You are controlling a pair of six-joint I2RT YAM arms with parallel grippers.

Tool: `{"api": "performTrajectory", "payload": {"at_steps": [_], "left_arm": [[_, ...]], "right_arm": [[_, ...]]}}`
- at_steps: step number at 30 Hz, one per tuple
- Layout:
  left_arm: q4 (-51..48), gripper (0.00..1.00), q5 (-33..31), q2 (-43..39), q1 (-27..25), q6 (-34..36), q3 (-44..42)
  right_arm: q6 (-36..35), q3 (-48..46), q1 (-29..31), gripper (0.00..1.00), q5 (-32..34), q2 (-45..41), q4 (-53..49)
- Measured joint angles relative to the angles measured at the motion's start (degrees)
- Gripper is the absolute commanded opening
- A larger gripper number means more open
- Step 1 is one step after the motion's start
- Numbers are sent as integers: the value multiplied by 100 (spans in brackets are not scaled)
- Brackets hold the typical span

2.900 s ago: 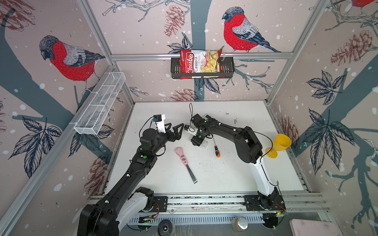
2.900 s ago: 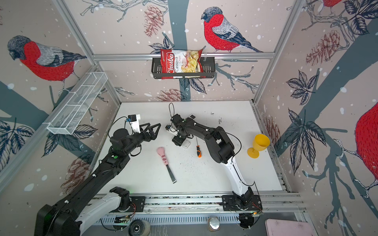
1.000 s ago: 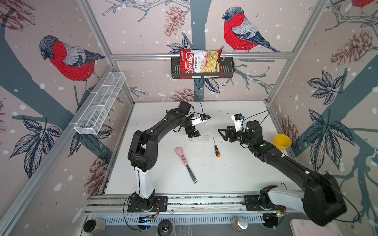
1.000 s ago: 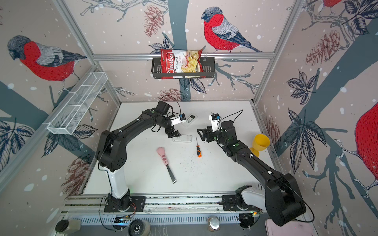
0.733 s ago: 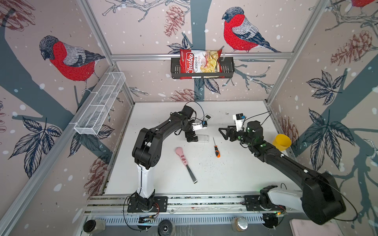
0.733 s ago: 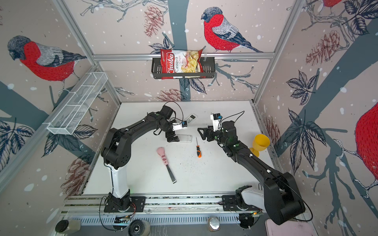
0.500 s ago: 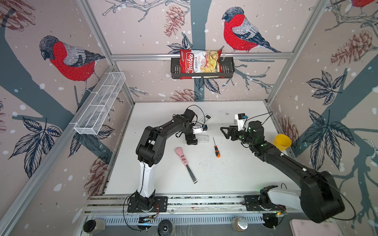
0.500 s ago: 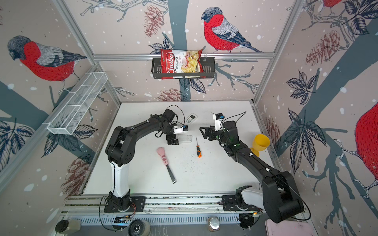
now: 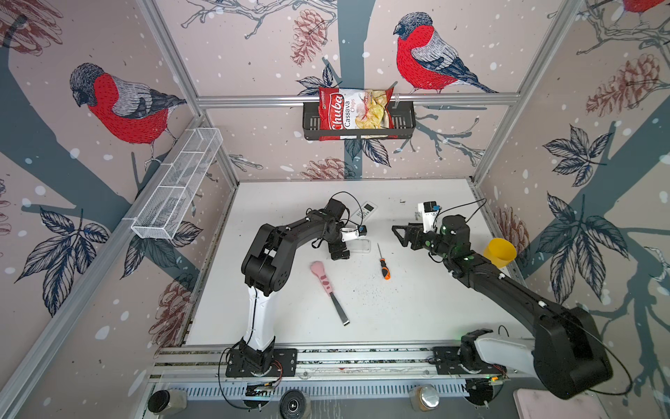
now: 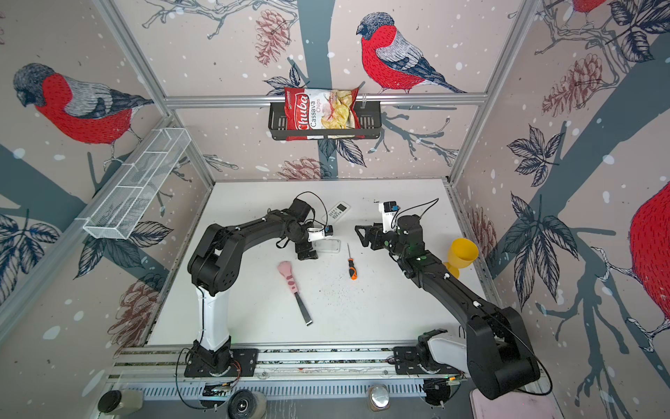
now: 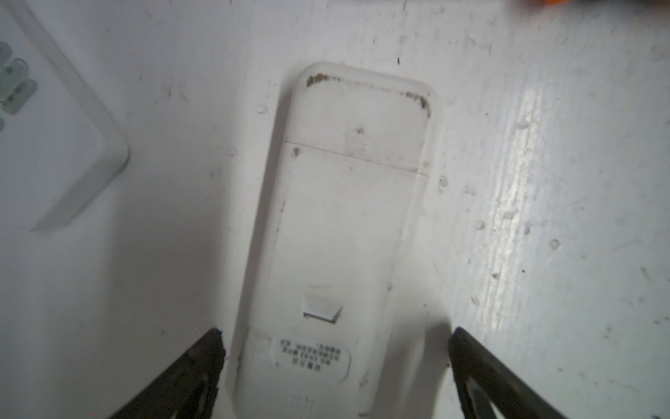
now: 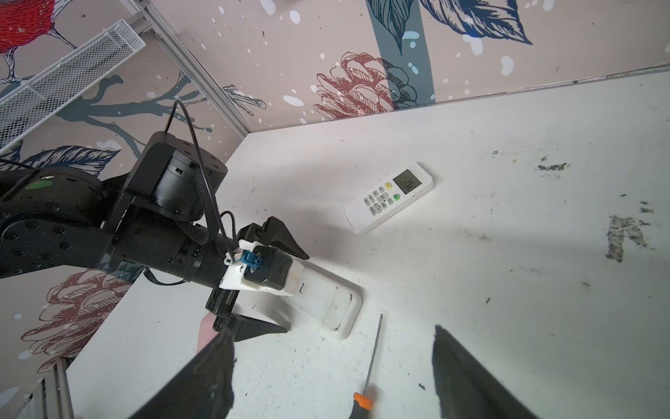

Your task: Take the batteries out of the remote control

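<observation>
The table [image 9: 417, 308] under me is white and scuffed, with dark specks strewn over its middle and darker smudges near the back edge. Walls [image 9: 253, 54] papered with red-breasted birds, pine cones and leaves close it in at the back, left and right, held in a metal frame. On the back wall a black basket [image 9: 404, 121] holds a chip bag [image 9: 353, 112]. A white wire basket [image 9: 177, 185] hangs on the left wall.

My left gripper [image 9: 339, 252] points down at the remote [image 11: 362, 109], which lies face down near the middle of the table. The gripper is spread wide and holds nothing. Its fingers [image 11: 188, 377] stand one on each side of the remote's end, and I cannot tell whether the nearer one touches it. The cover [image 11: 337, 235] on the remote's back is closed, so the batteries are hidden from me.

My right gripper [image 9: 402, 235] hangs in the air toward the right side of the table, also wide open and empty.

A second remote [image 9: 364, 211] lies face up, closer to the back edge. A screwdriver [image 9: 382, 263] with an orange and black handle lies just right of the face-down remote. A pink-handled tool [image 9: 326, 286] lies toward the front edge. A yellow cup [image 9: 500, 252] stands at the right edge.
</observation>
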Motion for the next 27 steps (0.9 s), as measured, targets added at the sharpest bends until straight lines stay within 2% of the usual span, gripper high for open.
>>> {"api": "performTrajectory", "payload": {"at_steps": [9,18,23,27], "left_arm": [[28,89,90,157,2,-2,179],[87,72,328,153,24,-87,48],[216,67,444,129,48,-162,-63],[258,57,560,114,76,-186,-122]], "right_arm": [[-20,0,-17,85,17,-17,-42],[-15,0,-28,85,22,13,-42],[9,0,-70,85,85,105,-39],[26,9,-74,85,87,192,-46]]}}
